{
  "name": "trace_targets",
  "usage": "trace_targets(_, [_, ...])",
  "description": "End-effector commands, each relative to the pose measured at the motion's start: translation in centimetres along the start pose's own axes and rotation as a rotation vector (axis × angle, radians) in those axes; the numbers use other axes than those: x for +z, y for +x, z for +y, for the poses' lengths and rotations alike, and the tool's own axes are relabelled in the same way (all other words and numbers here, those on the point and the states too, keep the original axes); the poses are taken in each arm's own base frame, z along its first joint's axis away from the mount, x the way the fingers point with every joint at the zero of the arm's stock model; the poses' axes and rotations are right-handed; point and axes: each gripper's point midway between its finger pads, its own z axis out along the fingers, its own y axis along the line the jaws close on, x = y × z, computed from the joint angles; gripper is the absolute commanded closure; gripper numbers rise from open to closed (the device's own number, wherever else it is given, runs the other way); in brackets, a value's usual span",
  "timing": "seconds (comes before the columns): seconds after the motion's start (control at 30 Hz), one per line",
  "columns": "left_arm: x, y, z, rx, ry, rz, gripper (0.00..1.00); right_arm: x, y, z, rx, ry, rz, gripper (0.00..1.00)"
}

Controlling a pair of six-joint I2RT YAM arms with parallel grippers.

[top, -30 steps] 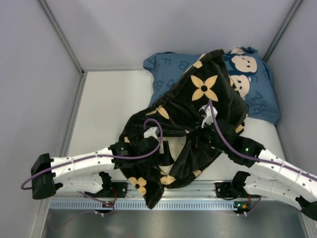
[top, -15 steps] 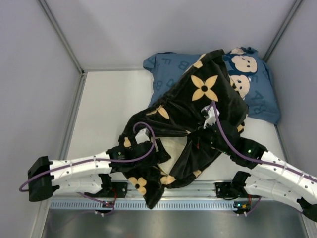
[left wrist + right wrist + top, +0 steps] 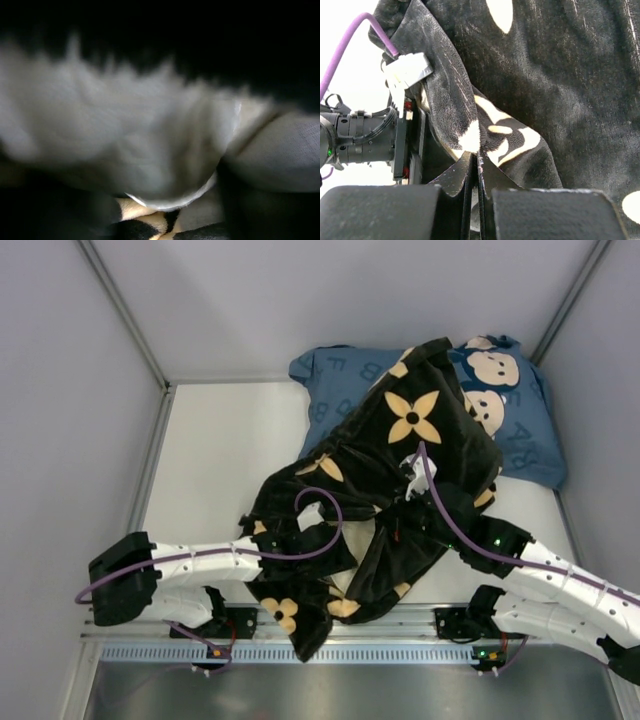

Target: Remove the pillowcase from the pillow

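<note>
The black pillowcase (image 3: 410,420) with tan flowers lies crumpled from the back right down to the near edge. It hides most of the cream pillow in the top view. My left arm (image 3: 200,562) reaches under its folds and the gripper is buried there. The left wrist view is dark and blurred: pale cloth (image 3: 150,140) close up, with black and tan pillowcase (image 3: 150,222) below it, and the fingers show as dark blurs. My right gripper (image 3: 400,527) is shut on a fold of the pillowcase (image 3: 560,75); its fingertips (image 3: 476,156) pinch the cloth's edge.
A blue pillow (image 3: 520,430) with letters and cartoon mice lies at the back right, partly under the pillowcase. The white table (image 3: 220,460) has grey walls on both sides and behind. The left arm's wrist (image 3: 365,140) with its purple cable sits close beside my right gripper.
My left arm has pushed right and deeper under the pillowcase; its elbow swung inward. The cream patch seen half a second ago is partly covered. The right arm holds in about the same place.
</note>
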Motion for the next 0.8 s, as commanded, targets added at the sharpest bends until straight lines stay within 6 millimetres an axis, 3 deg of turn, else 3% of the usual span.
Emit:
trace_targets(0.0, [-0.2, -1.4, -3.0, -0.032, 0.116, -0.048, 0.46, -0.1, -1.4, 0.5, 0.004, -0.025, -0.043, 1.00])
trace_targets(0.07, [-0.9, -1.9, -3.7, -0.040, 0.156, -0.072, 0.78, -0.1, -1.1, 0.5, -0.007, -0.029, -0.034, 0.89])
trace_targets(0.1, [-1.9, -2.6, -4.7, -0.042, 0.194, -0.097, 0.89, -0.1, -0.8, 0.3, -0.015, -0.028, -0.028, 0.80])
trace_targets(0.13, [-2.4, -3.0, -5.2, -0.040, 0.212, -0.109, 1.00, 0.0, -0.6, 0.3, -0.022, -0.029, -0.024, 0.55])
trace_targets(0.23, [-4.7, -4.3, -7.1, -0.029, 0.278, -0.151, 1.00, 0.1, 0.7, 0.0, -0.040, -0.031, 0.017, 0.30])
trace_targets(0.33, [-6.2, -5.6, -8.5, -0.027, 0.311, -0.194, 1.00, 0.2, 2.5, 0.0, -0.030, -0.046, 0.080, 0.25])
trace_targets(0.43, [-7.5, -7.0, -9.8, -0.007, 0.319, -0.233, 1.00, 0.0, 4.4, 1.2, 0.014, -0.132, 0.136, 0.24])
trace_targets(0.6, [-8.2, -8.6, -11.1, 0.016, 0.322, -0.273, 1.00, -0.2, 7.4, 3.1, 0.132, -0.240, 0.209, 0.25])
trace_targets(0.77, [-7.9, -9.0, -12.2, 0.032, 0.335, -0.262, 1.00, 0.5, 9.7, 5.3, 0.173, -0.302, 0.261, 0.28])
